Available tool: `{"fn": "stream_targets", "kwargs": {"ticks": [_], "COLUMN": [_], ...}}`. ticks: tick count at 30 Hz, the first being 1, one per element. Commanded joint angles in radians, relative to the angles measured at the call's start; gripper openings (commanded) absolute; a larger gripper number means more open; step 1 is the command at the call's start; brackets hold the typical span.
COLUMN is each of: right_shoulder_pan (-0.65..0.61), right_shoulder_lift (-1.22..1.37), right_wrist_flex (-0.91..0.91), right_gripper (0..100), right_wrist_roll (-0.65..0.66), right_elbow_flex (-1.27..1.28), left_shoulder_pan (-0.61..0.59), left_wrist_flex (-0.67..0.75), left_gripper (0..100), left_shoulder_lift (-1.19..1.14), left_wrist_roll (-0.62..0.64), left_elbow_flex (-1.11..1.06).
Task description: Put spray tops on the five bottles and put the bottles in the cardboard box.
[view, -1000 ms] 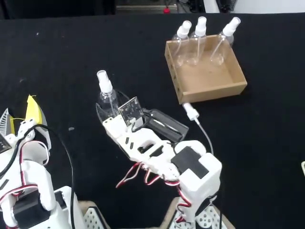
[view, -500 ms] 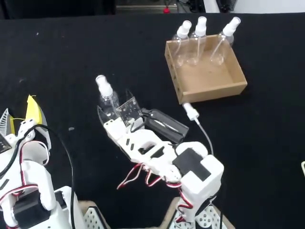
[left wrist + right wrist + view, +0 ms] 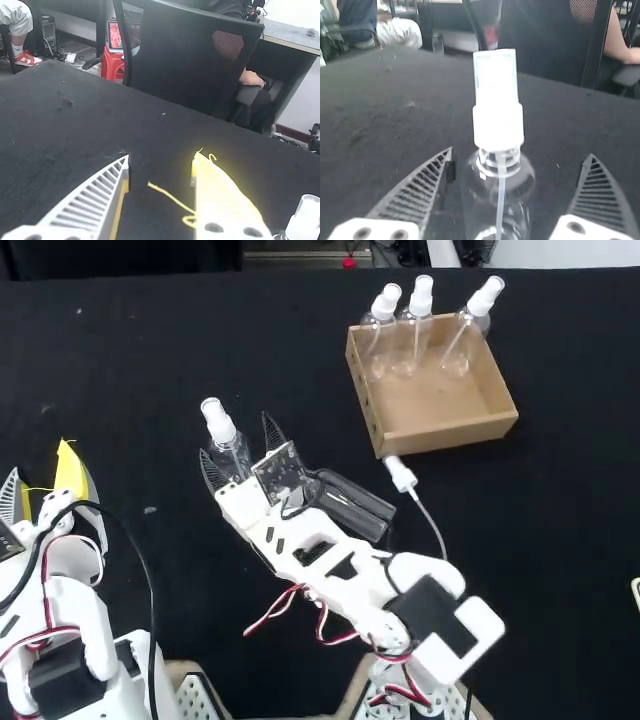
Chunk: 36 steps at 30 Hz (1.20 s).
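Both sides of the spray-topped bottle (image 3: pixel 497 195) are flanked by the right pincer (image 3: pixel 520 152), spread wide, gripping nothing.

High view: light is even, moderate, from overhead. The black table cover (image 3: pixel 150 340) soaks it up, and cast shadows barely register on it. On the cardboard box (image 3: pixel 445 405) the floor is lit and the left inner wall is shaded. The white arm shell (image 3: pixel 335 560), lower centre, is nearly washed out. Small glints on the clear bottles (image 3: pixel 405 355), upper right.

Right wrist view: the spray top (image 3: pixel 497 100) glares white, with highlights on the bottle shoulder (image 3: pixel 517 175).

Left wrist view: the room behind is brighter than the table, and the pale wall (image 3: pixel 297 17) is blown white.
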<state>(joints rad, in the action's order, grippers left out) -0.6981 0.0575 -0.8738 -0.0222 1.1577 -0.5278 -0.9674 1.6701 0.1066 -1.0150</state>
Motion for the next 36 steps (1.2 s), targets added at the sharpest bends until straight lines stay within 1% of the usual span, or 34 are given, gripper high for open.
{"fn": "stream_targets", "kwargs": {"ticks": [1,4,20,22,26,27,28,32,36], "right_shoulder_pan": [-0.017,-0.017,-0.015,-0.015,-0.015,-0.014,-0.012,-0.008,-0.002], "right_shoulder_lift": [-0.068,-0.064,-0.062,-0.062,-0.062,-0.064,-0.067,-0.082,-0.202], "right_wrist_flex": [0.061,0.068,0.068,0.068,0.061,0.061,0.061,0.060,0.066], "right_gripper": [34.8,34.8,34.3,29.9,11.6,9.0,8.1,9.8,9.2], "right_wrist_roll": [-0.018,-0.043,-0.041,-0.040,-0.037,-0.035,-0.035,-0.034,0.034], "right_elbow_flex": [-0.051,-0.077,-0.082,-0.084,-0.085,-0.085,-0.084,-0.077,-0.012], "left_shoulder_pan": [-0.002,-0.008,-0.010,-0.010,-0.010,-0.010,-0.010,-0.010,-0.010], "left_wrist_flex": [-0.005,-0.005,-0.005,-0.005,-0.005,-0.005,-0.005,-0.005,-0.006], "left_gripper": [20,20,20,20,20,20,20,20,20], "left_shoulder_lift": [0.005,0.005,0.005,0.005,0.005,0.005,0.005,0.005,0.005], "left_wrist_roll": [0.006,0.002,0.000,0.000,0.000,0.000,0.000,0.000,0.000], "left_elbow_flex": [0.054,0.053,0.053,0.053,0.053,0.053,0.053,0.054,0.054]}}
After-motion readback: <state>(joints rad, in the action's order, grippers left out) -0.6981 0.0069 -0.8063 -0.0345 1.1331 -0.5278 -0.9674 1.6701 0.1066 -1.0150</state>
